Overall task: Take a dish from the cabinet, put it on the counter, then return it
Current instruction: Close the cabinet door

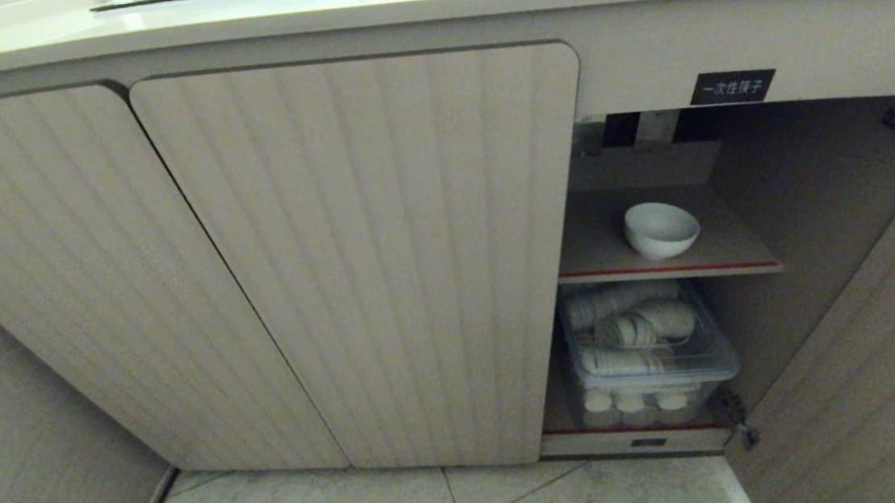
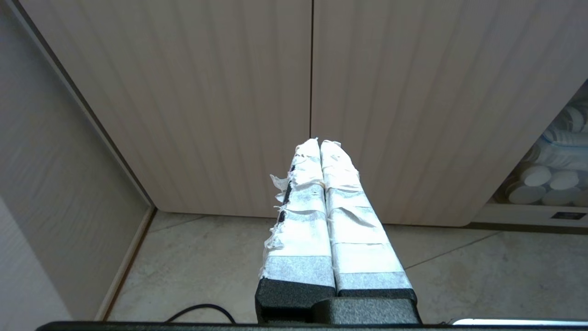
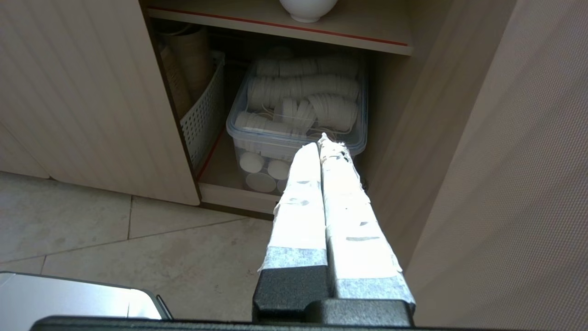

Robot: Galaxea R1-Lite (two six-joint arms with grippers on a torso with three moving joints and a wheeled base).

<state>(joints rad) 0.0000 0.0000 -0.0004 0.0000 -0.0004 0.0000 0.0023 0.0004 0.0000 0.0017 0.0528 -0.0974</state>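
Three views of one low beige cabinet [image 1: 367, 258] under a cream counter [image 1: 426, 2].

Head view: two ribbed doors shut across the left and centre of the frame; third door [image 1: 855, 378] swung open at the right edge. Small white dish [image 1: 661, 229] upright on the red-edged upper shelf [image 1: 668, 269], right of centre, nothing touching it. Black label [image 1: 732, 86] with white characters just above the opening. Below the shelf, a clear plastic bin [image 1: 651, 359] packed with stacked white cups. Neither arm visible here.

Left wrist view: left tool [image 2: 320, 141] in the lower centre of the frame, taped fingers pressed together, empty, pointing at the seam between the two shut doors above tiled floor [image 2: 459, 276]. Only a sliver of the cup bin at the right edge; no dish.

Right wrist view: right tool [image 3: 321, 140] in the lower centre, taped fingers closed flat against each other, gripping nothing, tips overlapping the near rim of the bin in the picture; contact impossible to judge. Just the dish's rounded underside at the top edge, on the shelf well above the tool. Shown only here: a white slotted basket [image 3: 202, 115] left of the bin.
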